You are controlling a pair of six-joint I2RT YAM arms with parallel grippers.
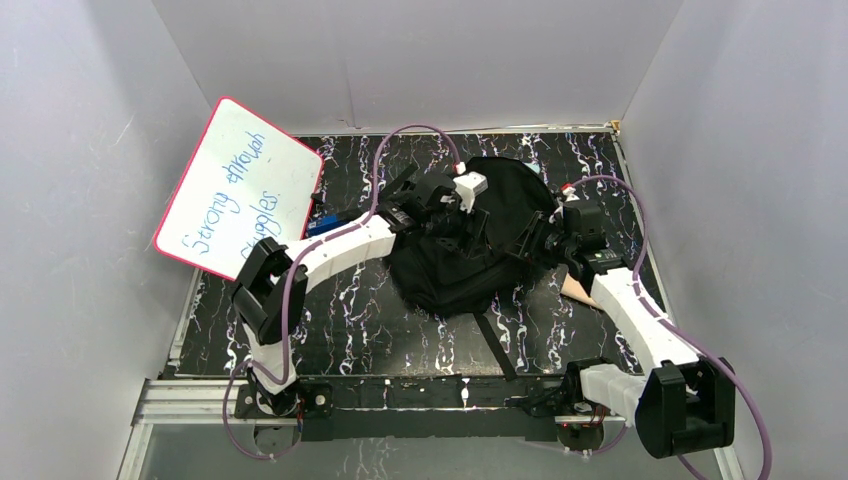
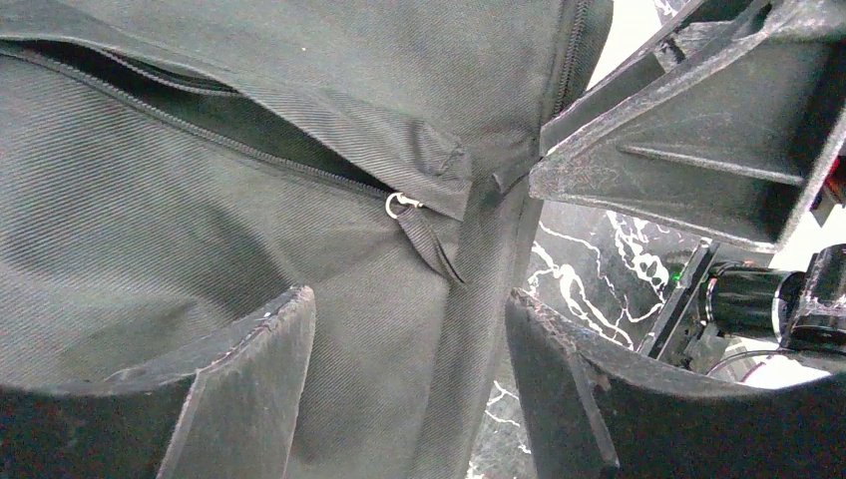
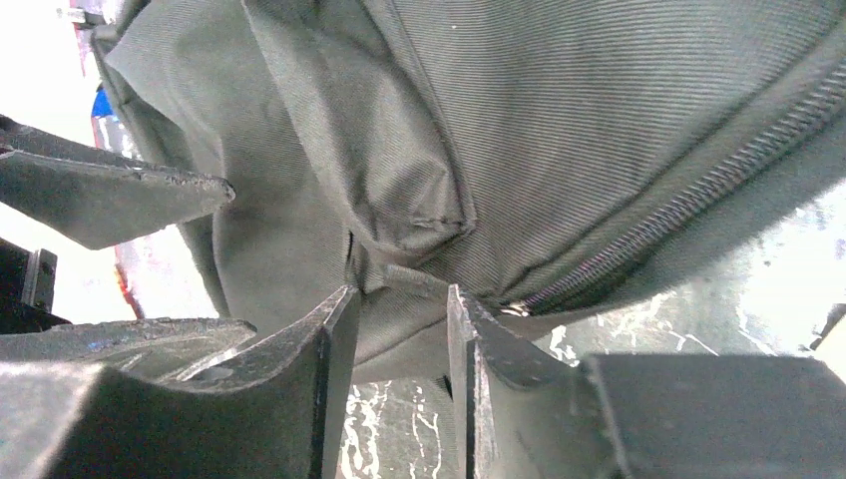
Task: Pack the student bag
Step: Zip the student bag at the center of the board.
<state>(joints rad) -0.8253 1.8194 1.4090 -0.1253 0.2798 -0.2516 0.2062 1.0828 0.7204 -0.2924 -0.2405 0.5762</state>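
Student bag (image 1: 470,250) lies slumped at centre of bench (image 1: 340,320), btwn both arms. L jaws open over fabric nr zip pull (image 2: 399,206) (nothing gripped). R jaws partly open at bag's seam edge.

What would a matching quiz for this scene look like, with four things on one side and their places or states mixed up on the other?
Things:
1. whiteboard
2. student bag
3. left pincer
4. zipper pull

Places or states:
A. open wide
B. propped up at the far left, red-rimmed, with handwriting on it
C. black, slumped in the middle of the scene
D. hanging from a small metal ring at the end of a zipper

Right pairs: 1-B, 2-C, 3-A, 4-D
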